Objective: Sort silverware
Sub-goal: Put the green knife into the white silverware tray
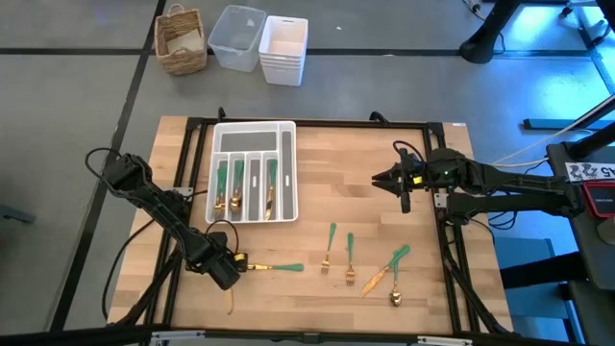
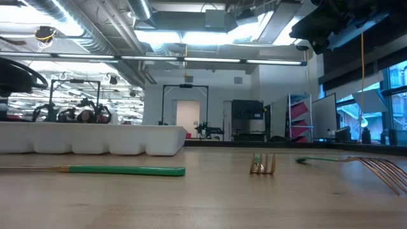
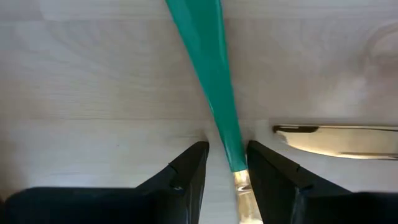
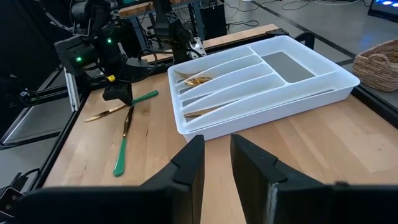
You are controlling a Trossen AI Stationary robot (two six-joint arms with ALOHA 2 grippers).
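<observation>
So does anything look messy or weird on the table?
Nothing is broken or spilled. Some silverware is just unsorted: forks and a spoon lie scattered beside the white tray, two crossing. The left gripper has its fingers around a green-handled piece.

We see a white compartmented tray (image 1: 284,169) lying on the wooden table (image 1: 327,154), toward its far left part. Beyond the table, on the grey floor, we find a wicker basket (image 1: 182,40), a clear plastic bin (image 1: 237,37) and stacked white containers (image 1: 283,49) in a row.
</observation>
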